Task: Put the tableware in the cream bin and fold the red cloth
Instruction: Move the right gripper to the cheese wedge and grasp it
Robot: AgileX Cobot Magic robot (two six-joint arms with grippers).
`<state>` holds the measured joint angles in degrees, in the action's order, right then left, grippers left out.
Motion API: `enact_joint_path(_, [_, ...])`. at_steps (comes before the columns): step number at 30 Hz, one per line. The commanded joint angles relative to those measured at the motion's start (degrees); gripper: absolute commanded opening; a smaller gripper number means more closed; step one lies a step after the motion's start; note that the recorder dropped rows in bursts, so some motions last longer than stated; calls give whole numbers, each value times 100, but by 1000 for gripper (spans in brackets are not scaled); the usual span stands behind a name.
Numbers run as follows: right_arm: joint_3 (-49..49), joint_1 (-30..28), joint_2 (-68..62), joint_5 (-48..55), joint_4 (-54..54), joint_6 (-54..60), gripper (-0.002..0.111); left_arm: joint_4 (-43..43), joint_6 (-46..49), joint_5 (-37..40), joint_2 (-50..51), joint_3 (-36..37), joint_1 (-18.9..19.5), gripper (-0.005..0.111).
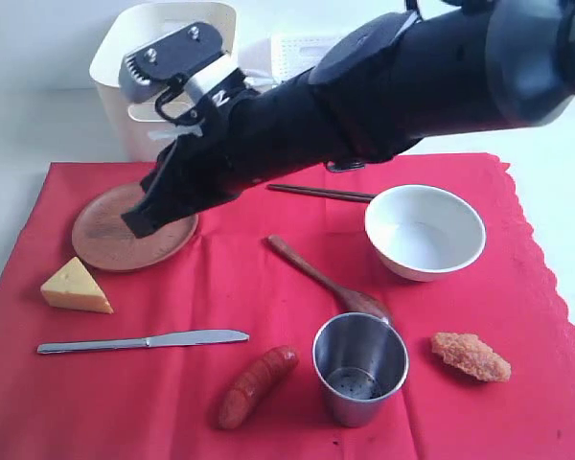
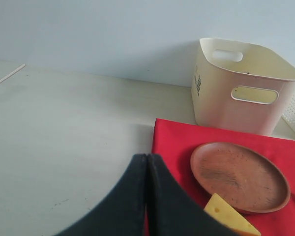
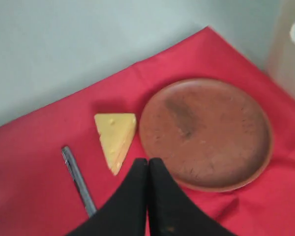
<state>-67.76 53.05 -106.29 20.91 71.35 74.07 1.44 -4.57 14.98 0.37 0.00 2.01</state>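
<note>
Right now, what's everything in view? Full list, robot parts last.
cream bin: 1, cream, behind cloth, left
lattice basket: 1, white, beside bin
red cloth: 1, red, spread on table
table: 1, off-white, under everything
plate: 1, brown, cloth far left
cheese wedge: 1, yellow, before plate
table knife: 1, steel, cloth near left
sausage: 1, red-brown, near middle
steel cup: 1, steel, upright, right of sausage
wooden spoon: 1, brown, centre
chopsticks: 1 pair, dark, left of bowl
white bowl: 1, white, far right
fried piece: 1, orange, right of cup
right gripper: 1, black, shut, above plate
left gripper: 1, black, shut, by cloth's left edge
</note>
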Motion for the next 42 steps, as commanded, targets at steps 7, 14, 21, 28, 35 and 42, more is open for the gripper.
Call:
enact_joint_path(7, [-1037, 883, -1135, -434, -1795, -1845, 1, 17, -21, -22, -37, 0, 11, 1])
enact_joint_path(14, [-1574, 1232, -1714, -1343, -1849, -2309, 25, 17, -21, -22, -37, 0, 11, 1])
enact_joint_path(21, [-1678, 1395, -1972, -1510, -2193, -2264, 63, 17, -21, -22, -37, 0, 11, 1])
enact_joint_path(28, [-1678, 1420, -2000, -1321, -2248, -1872, 83, 17, -21, -22, -37, 0, 11, 1])
enact_joint_path(35, [-1874, 1420, -2382, -1321, -2248, -1663, 83, 17, -21, -22, -37, 0, 11, 1])
enact_joint_path(42, [-2415, 1420, -2850, -1203, -2260, -1514, 83, 17, -21, -22, -37, 0, 11, 1])
